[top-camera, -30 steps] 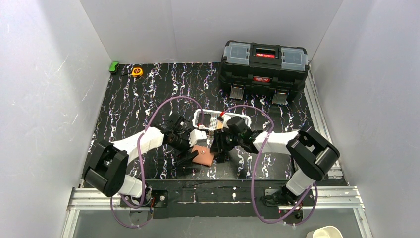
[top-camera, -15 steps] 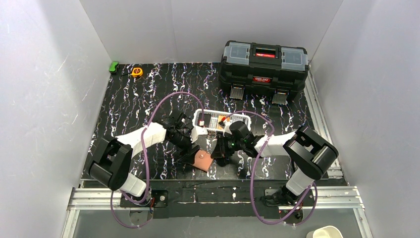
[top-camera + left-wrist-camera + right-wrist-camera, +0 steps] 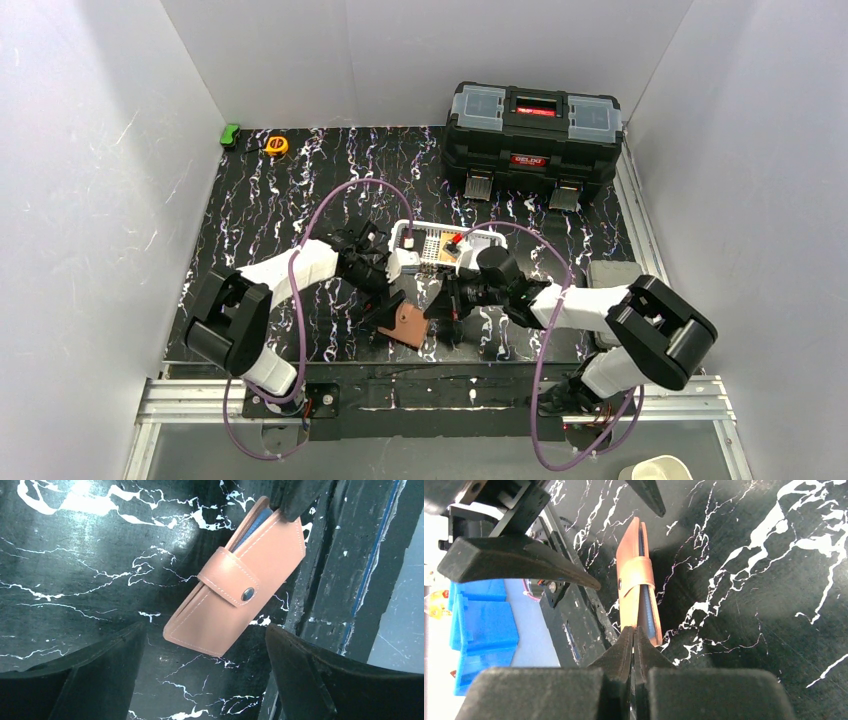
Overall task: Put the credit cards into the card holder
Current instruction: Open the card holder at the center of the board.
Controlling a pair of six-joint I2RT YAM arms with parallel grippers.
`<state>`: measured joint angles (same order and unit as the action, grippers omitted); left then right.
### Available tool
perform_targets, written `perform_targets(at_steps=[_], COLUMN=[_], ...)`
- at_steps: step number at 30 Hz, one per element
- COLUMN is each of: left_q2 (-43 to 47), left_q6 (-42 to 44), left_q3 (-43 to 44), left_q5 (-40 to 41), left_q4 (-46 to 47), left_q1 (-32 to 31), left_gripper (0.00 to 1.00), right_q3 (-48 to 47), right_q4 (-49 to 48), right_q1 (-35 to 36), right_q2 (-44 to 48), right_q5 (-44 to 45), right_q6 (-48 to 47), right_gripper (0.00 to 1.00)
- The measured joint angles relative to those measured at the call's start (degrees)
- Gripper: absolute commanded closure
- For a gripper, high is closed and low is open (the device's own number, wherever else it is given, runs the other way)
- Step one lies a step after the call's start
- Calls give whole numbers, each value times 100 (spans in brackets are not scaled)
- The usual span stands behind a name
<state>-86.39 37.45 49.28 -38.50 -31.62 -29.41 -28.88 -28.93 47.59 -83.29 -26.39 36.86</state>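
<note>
Late stage: card holder [image 3: 235, 592], snapped shut over a blue card [image 3: 248, 530], sits tilted at the tabletop [image 3: 280, 200] near edge, its corner pinched by the closed right end effector [image 3: 634, 630]; left end effector [image 3: 205, 626] gapes empty around it; remaining cards undeterminable.

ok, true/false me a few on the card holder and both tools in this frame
1. The card holder is snapped closed. True.
2. The right tool is open and clear of the holder. False: it is shut on the holder's edge.
3. The left tool is open. True.
4. No card shows in the holder. False: a blue card edge shows inside it.
</note>
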Motion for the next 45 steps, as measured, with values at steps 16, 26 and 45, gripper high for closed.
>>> perform_targets(at_steps=[16,26,45], left_q2=[-352,-389,33], left_q6=[1961,1851,1290], left_q3=[824,765,1250], left_q5=[-999,-1163,-756], left_q4=[-1902,-1893,-1797], left_q1=[7,4,-9], left_gripper=[19,57,100], right_q3=[-382,-557,-575], right_q4=[1836,1982,2339], right_q1=[1471,1810,1672], right_q2=[1132,1414,2465], right_q5=[1604,2601,3134], right_q6=[-2586,-2896,-2861], right_gripper=[99,99,23])
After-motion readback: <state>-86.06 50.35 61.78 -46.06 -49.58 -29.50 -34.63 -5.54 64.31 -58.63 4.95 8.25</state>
